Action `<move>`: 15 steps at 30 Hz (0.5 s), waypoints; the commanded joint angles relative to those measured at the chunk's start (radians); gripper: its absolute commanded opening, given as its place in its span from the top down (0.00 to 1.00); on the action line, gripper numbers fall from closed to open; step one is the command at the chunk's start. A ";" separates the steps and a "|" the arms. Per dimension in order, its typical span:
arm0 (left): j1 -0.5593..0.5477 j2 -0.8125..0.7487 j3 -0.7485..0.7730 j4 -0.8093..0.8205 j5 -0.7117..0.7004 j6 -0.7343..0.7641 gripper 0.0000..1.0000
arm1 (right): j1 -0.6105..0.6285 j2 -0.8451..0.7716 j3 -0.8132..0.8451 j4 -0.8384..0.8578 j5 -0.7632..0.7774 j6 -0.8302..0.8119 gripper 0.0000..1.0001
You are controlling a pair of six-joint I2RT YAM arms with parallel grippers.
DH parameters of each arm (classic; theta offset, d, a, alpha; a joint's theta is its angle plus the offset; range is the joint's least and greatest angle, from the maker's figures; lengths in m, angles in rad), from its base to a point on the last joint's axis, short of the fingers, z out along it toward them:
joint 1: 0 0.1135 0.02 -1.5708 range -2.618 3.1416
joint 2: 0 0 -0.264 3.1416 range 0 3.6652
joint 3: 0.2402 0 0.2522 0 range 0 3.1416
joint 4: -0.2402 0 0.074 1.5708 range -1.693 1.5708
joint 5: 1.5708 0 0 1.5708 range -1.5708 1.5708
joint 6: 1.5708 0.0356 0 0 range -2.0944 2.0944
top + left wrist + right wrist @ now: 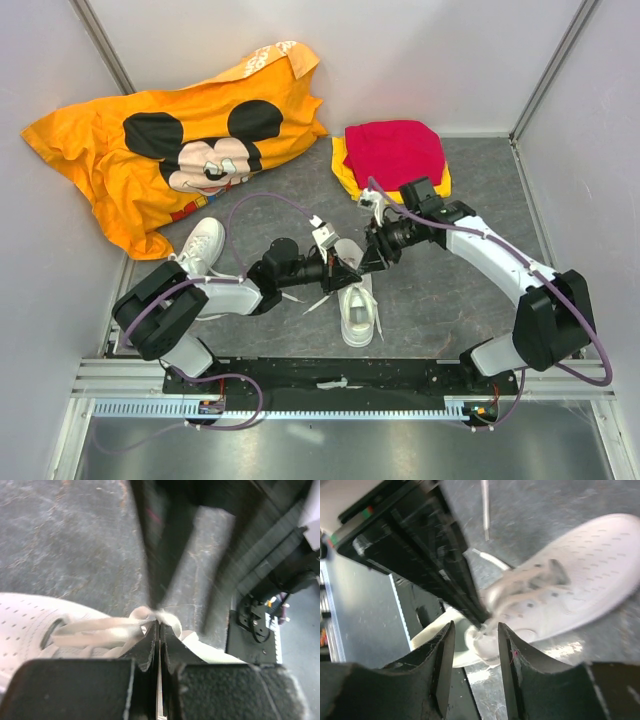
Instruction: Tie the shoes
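One white shoe (357,310) lies toe toward the back at the table's middle; the other white shoe (203,245) lies to the left, by the left arm. Both grippers meet over the middle shoe's laces. My left gripper (345,272) (159,622) is shut, pinching a white lace (100,630) that runs in a loop off the shoe (20,625). My right gripper (372,255) (476,627) faces it with its jaws apart; a bunched bit of lace (487,640) sits just beyond its tips, ungripped, and the shoe (580,580) lies behind.
An orange cartoon-mouse shirt (180,150) is spread at the back left. A red cloth (395,150) lies folded on a yellow one (345,180) at the back right. White walls close in the sides and back. The black base rail (340,375) runs along the near edge.
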 commanded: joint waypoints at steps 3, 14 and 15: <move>-0.007 0.001 0.022 0.080 0.048 0.026 0.98 | -0.097 0.001 0.063 -0.015 -0.066 -0.009 0.54; -0.003 -0.006 0.021 0.064 0.037 0.029 0.98 | -0.100 0.089 0.016 -0.072 0.061 -0.103 0.68; -0.001 -0.008 0.018 0.056 0.034 0.032 0.98 | -0.100 0.096 0.013 -0.072 0.066 -0.097 0.69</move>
